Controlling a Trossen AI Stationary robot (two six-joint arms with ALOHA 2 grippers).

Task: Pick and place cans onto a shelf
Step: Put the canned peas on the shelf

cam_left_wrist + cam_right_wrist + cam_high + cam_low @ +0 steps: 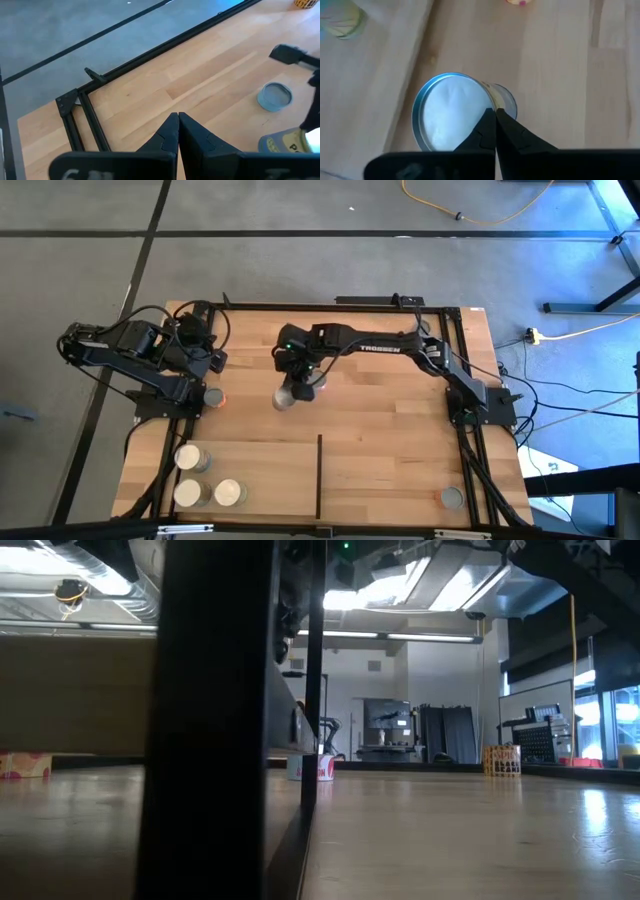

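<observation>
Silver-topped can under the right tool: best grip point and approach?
Take the can across its round side wall, coming straight down from above. It stands upright with its flat lid facing up and bare wood all round. The right tool is shut over its rim, so it would probably need to open first.

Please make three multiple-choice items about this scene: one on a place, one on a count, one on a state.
1. Where is the right pincer?
A. above a silver-topped can
B. above the shelf
C. over the floor

2. How many cans stand on the shelf on the left arm's side of the black divider?
A. one
B. three
C. six

3. How is the left pincer?
A. wide open
B. shut on a can
C. shut, holding nothing

Key: 1 A, its wrist view shows the tips over the can's top. 2 B, the high view shows three. 3 C, its fingers meet over bare wood.
</observation>
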